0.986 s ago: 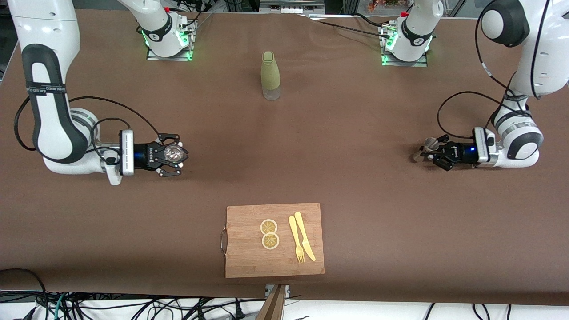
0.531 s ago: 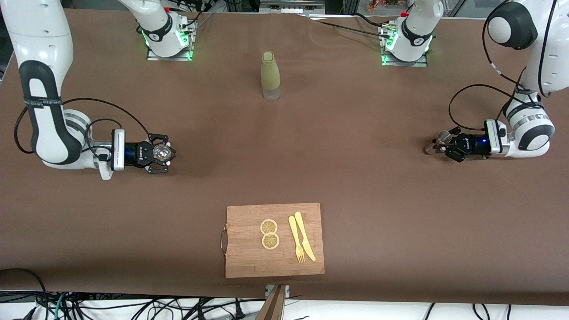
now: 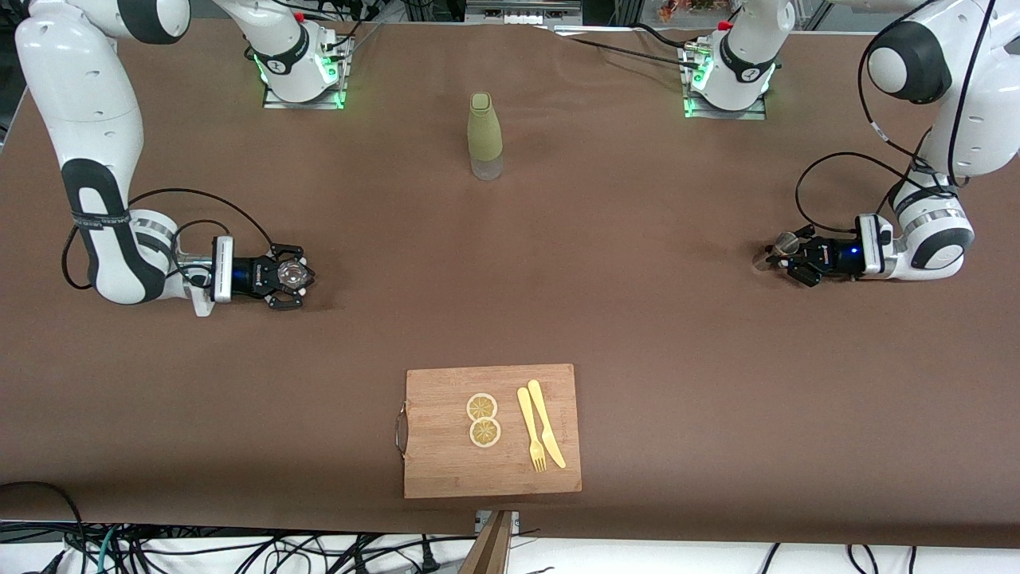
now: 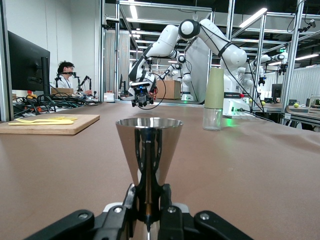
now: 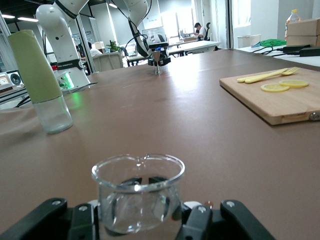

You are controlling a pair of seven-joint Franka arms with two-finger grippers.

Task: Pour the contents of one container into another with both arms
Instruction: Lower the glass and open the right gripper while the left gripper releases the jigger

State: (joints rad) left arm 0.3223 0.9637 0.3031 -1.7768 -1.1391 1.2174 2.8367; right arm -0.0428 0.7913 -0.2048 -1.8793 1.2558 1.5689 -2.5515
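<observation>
The right gripper (image 3: 296,277) is seen low near the table edge at the right arm's end, its black fingers closed on the tiny clear glass tumbler (image 3: 293,274), which is held upright. A tall olive-green sleeved bottle (image 3: 484,135) is stood toward the table's base-side edge, midway between the arms. A rectangular wooden cutting board (image 3: 492,470) is laid at the camera-side edge. The left gripper (image 3: 785,253) is seen low toward the left arm's end, clamped on the small silvery-grey metal jigger (image 3: 786,242), held upright.
</observation>
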